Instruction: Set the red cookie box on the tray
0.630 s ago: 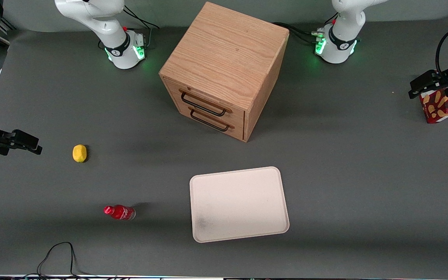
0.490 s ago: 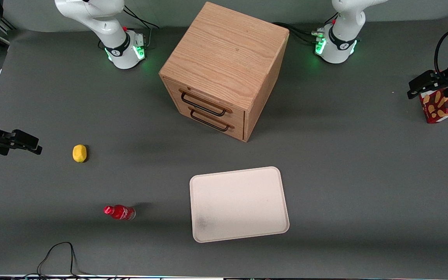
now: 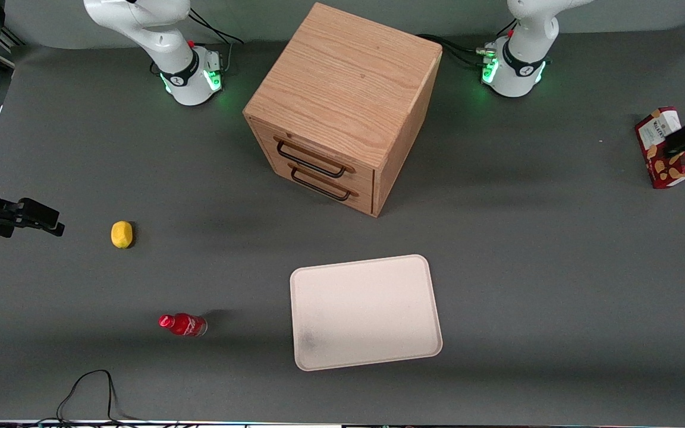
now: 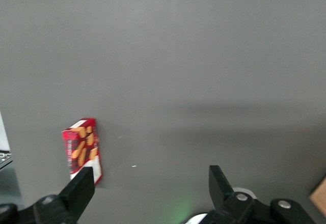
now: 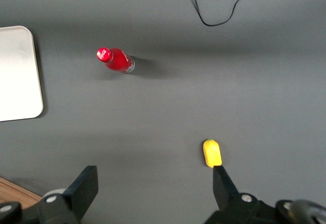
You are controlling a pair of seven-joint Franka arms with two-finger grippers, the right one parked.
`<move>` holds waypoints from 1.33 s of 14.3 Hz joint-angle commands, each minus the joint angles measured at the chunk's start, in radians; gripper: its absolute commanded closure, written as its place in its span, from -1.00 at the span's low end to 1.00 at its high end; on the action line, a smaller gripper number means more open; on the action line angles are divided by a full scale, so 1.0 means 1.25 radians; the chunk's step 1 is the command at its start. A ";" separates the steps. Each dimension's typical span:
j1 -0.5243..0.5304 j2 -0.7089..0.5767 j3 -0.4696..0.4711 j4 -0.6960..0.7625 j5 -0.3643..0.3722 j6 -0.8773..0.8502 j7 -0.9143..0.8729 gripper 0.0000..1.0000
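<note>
Gripper (image 4: 147, 180) above the red cookie box (image 3: 663, 148), jaws wide apart and empty.
Box seemingly flat on the grey table (image 3: 527, 238), well apart from the tray (image 3: 366, 312).

White Franka arms on green-lit bases, black cables, black two-fingered end effector (image 4: 147, 183).

Even, soft light falls from above on the matte grey worktop (image 3: 533, 249), casting broad faint shadow bands and a soft shadow beside the wooden cabinet (image 3: 342, 107), without glare, while the gripper (image 4: 150, 191) and red cookie box (image 4: 82, 150) look slightly blurred up close.
</note>
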 commanded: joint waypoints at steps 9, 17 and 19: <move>0.028 0.101 0.338 -0.328 0.007 0.403 0.312 -1.00; 0.067 0.223 0.428 -0.423 0.004 0.572 0.446 -0.97; 0.067 0.246 0.435 -0.427 0.003 0.570 0.446 -0.38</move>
